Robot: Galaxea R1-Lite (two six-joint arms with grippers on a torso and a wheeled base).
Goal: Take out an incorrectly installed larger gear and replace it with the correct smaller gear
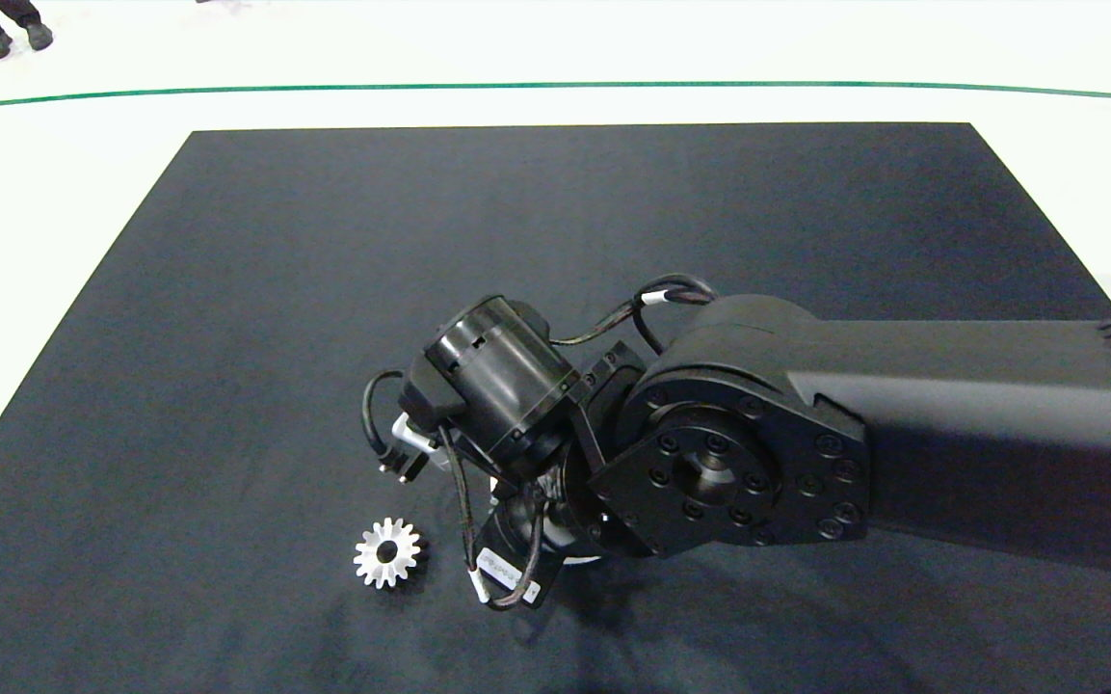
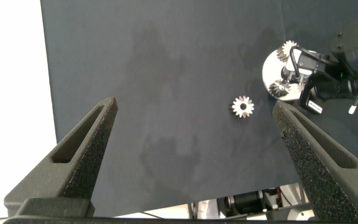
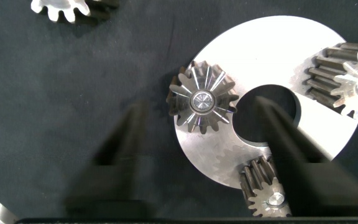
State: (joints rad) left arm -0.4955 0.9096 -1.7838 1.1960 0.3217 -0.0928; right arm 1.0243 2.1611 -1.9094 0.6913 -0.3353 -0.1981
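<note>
So, head view: my right arm point(image 1: 806, 443) reaches in from the right with the wrist bent down over the round plate, which it almost hides; the big gear point(image 1: 387, 552) lies flat on the black mat point(image 1: 324, 289) just beside it, apparently pulled off and parked clear of the work. Left wrist view: my left pincer point(image 2: 194, 134) hangs high, well back from the action, fingers spread wide, nothing between them, looks idle; from there the big gear point(image 2: 243, 106) sits loose near the plate point(image 2: 271, 68). Right wrist view: my right pincer point(image 3: 204, 140) points straight down, fingers spread, straddling a small gear point(image 3: 202, 101) that sits on a pin at the plate's point(image 3: 328, 43) rim. No contact I can see. Two more small gears sit at the rim. I'd guess I've just seated it or am about to grip.
</note>
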